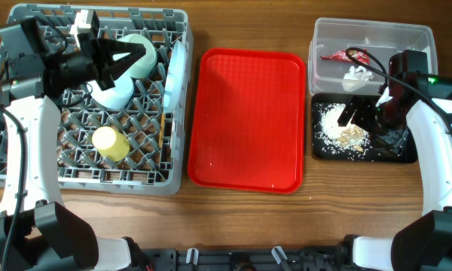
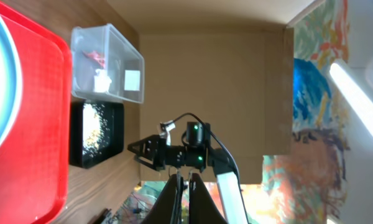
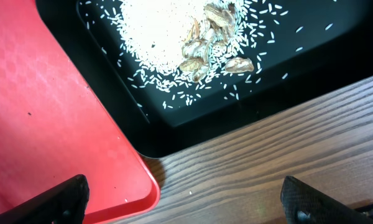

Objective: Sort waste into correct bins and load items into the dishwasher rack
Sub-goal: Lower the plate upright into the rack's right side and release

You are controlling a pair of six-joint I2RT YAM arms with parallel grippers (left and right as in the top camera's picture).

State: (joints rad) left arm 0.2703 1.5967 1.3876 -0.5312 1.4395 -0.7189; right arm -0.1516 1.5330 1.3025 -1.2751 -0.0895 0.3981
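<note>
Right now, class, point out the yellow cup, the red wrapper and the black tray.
yellow cup (image 1: 111, 142): overhead view, middle of its body.
red wrapper (image 1: 339, 56): overhead view, its middle.
black tray (image 3: 336, 62): right wrist view, bare part near its edge.

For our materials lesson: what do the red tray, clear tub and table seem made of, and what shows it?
The red tray is probably moulded plastic, glossy: highlights and a fine checked texture show. The clear tub is likely transparent plastic: its contents show through the walls. The table is wood or wood-look laminate, matt, with brown grain streaks; which of the two cannot be told.
</note>
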